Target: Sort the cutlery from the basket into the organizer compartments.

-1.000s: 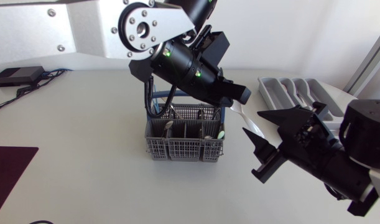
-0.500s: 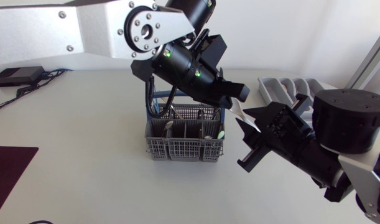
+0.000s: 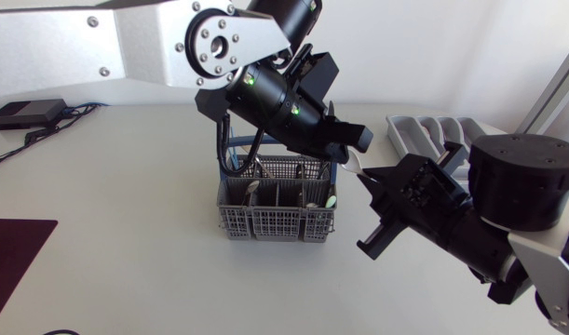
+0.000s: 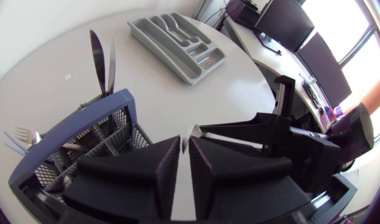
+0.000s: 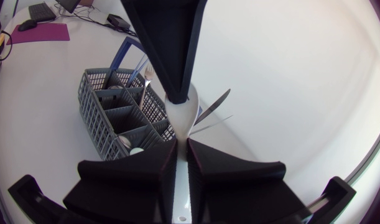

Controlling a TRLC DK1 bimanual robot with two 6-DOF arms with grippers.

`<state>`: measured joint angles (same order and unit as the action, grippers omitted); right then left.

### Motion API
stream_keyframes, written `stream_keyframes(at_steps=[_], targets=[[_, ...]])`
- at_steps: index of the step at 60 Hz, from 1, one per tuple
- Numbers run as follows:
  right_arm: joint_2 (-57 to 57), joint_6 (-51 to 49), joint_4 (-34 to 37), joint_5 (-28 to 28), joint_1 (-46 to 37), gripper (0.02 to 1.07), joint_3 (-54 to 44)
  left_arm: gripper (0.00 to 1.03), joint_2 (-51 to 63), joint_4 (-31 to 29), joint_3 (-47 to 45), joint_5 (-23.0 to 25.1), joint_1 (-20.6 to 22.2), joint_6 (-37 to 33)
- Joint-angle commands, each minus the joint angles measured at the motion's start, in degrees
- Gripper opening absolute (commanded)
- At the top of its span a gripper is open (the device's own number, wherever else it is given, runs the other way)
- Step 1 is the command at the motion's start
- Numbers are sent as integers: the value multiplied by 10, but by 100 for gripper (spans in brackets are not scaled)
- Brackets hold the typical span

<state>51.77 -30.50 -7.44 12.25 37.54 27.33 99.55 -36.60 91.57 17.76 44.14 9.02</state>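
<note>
Bright, soft daylight fills all views, strongest toward three o'clock in the head view, leaving only faint shadows around the basket (image 3: 277,207) on the white worktop (image 3: 126,205), which glares pale in the right wrist view, while both wrist views bend heavily at their edges.

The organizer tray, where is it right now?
Head view: the organizer tray sits at the table's far right, right of the basket, partly hidden behind my right arm.
</note>
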Motion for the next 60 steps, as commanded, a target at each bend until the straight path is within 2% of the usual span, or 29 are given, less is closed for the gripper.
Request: stream_keyframes(at_steps=[1,7,10,12,13,20,27,33,40,46,60], targets=[[-8,-11,10,1,8,8,-4,46,-8,-2,21,6,-3,8],[-20,-10,21,1,10,8,-10,68,-23,6,22,5,-3,7],[-27,-11,27,1,10,8,-13,74,-32,15,22,5,-5,6],[-37,-11,35,-3,9,8,-16,82,-44,27,22,-7,-10,4],[-42,-11,40,-5,9,8,-18,83,-50,34,22,-18,-12,4],[-72,-15,67,-30,-13,8,-26,84,-77,62,29,-53,-32,2],[-101,-21,105,-123,-99,8,-28,84,-82,57,34,-71,-45,-22],[-113,-44,133,-196,-179,8,-26,84,-77,25,34,-81,-46,-52],[-113,-95,175,-324,-309,8,-20,84,-75,-5,6,-96,-29,-103],[-85,-149,203,-398,-396,8,-11,82,-77,-11,-22,-102,-12,-126],[38,-271,217,-503,-548,8,22,80,-67,-17,-53,-127,27,-153]])
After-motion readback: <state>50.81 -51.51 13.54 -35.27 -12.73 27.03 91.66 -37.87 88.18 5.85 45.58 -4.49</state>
